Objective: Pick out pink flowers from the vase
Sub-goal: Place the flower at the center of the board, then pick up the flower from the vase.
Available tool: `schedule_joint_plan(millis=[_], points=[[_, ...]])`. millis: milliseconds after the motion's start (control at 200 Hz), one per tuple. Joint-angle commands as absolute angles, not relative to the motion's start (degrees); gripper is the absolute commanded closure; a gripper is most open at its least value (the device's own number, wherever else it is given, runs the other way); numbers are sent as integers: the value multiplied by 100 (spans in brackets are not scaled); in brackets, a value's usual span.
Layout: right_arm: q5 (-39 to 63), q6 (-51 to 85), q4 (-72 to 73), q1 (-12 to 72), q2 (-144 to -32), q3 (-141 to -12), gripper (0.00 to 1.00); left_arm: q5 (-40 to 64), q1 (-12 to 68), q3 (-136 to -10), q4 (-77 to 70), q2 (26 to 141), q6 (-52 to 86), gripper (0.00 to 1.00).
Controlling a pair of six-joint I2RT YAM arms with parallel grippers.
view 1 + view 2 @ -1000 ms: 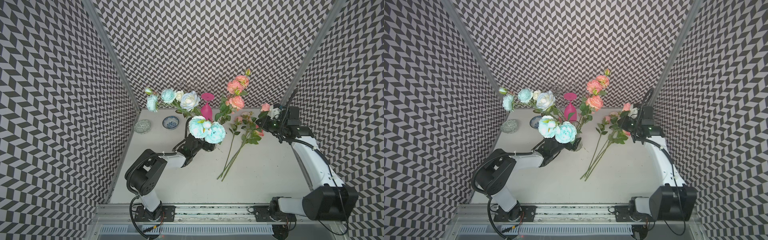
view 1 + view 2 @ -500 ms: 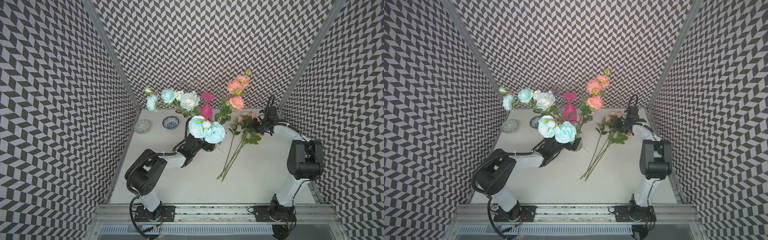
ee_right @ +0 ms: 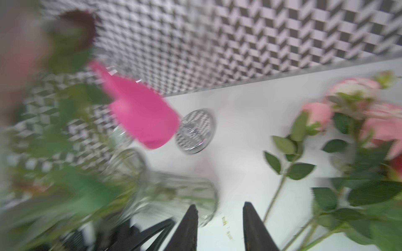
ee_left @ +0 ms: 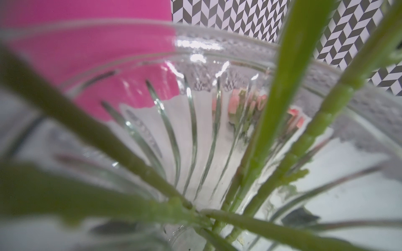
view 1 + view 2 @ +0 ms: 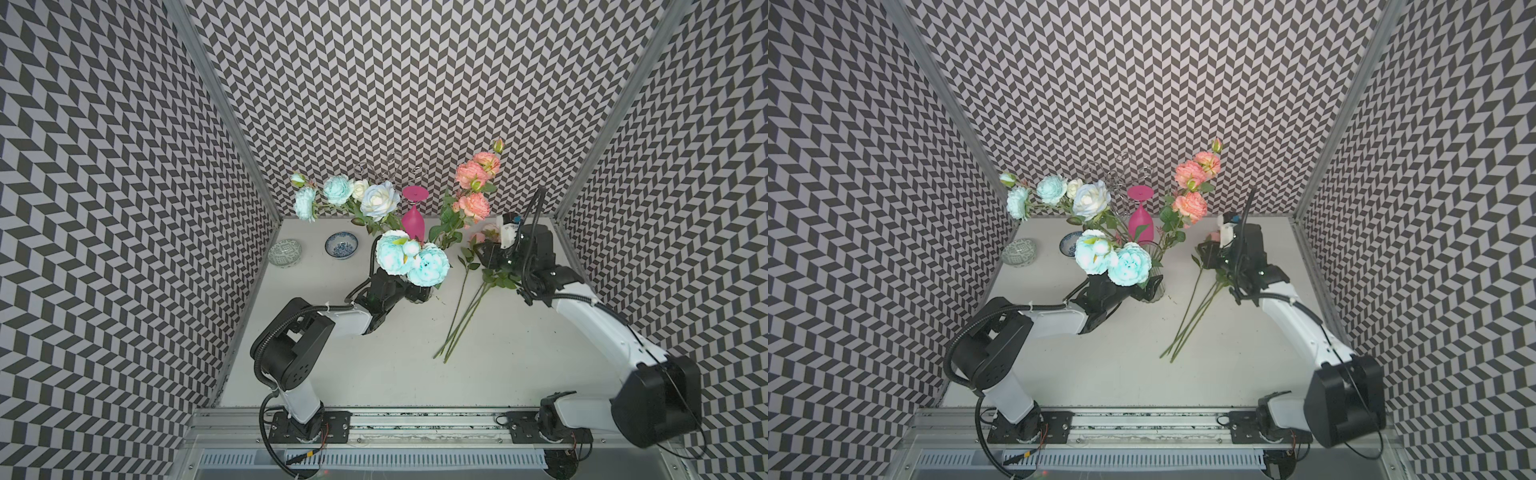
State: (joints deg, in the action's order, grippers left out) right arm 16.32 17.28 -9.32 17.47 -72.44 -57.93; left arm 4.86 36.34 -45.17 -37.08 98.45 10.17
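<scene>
The right end effector (image 3: 220, 205) stands narrowly parted and grips nothing, well above the bench (image 5: 374, 365). Just beside it lie pink flowers (image 5: 465, 309) (stems flat). More pink blooms (image 5: 473, 205) rise from the vase (image 5: 1156, 286). The left end effector (image 5: 1142, 293) sits there, and I cannot tell its grip.

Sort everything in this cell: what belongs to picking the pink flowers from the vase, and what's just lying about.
Job: vase; pink flowers standing in it; pink flowers already laid down.
Lying about: magenta goblet; green bowl; blue bowl; turquoise blooms; white rose.
</scene>
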Motion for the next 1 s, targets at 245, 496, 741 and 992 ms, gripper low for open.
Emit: schedule_joint_plan(millis=[245, 496, 741, 992], points=[[1687, 1677, 535, 2054, -6493, -5347, 62, 636, 3726, -4465, -3454, 9988, 1155, 0], [1744, 1436, 579, 2245, -6709, -5799, 51, 606, 3736, -4476, -3438, 9997, 1127, 0], [1566, 1397, 830, 2441, -7186, -6166, 51, 604, 3735, -4474, -3433, 9976, 1134, 0], [1032, 1441, 1186, 2636, -7627, -6392, 58, 573, 3735, -4474, -3431, 9969, 1125, 0]])
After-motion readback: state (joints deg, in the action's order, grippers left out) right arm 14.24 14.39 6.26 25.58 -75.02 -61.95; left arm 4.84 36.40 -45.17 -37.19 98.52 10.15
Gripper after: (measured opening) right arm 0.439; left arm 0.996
